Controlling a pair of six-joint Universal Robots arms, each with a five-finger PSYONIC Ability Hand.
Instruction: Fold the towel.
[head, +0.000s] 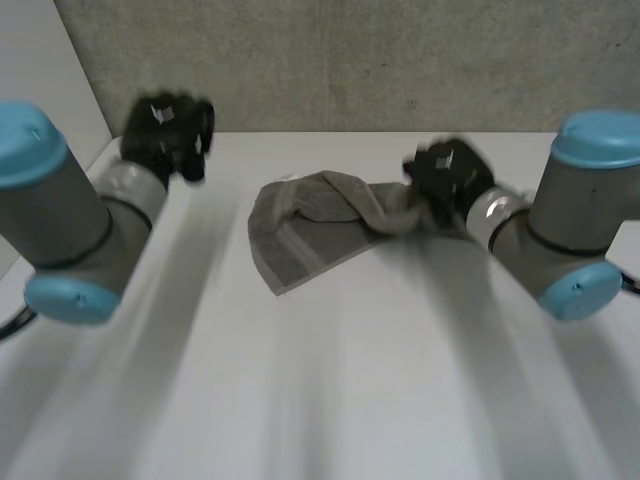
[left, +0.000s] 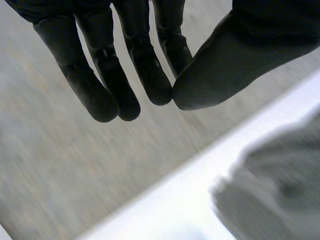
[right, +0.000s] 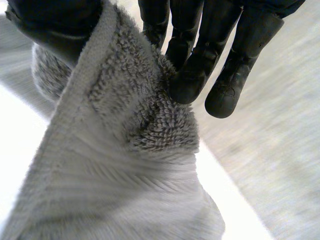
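On the right, my right hand (head: 450, 178) pinches the soft, floppy towel (head: 310, 235) by its edge; my left hand (head: 170, 130) is closed.

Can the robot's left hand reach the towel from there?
Probably yes: the left hand holds nothing, and nothing on the table stands between it and the towel.

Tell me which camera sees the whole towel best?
The head view: the grey towel lies crumpled on the table, one end pinched by the right hand. The right wrist view gives that pinched part close up; the left wrist view catches a blurred bit.
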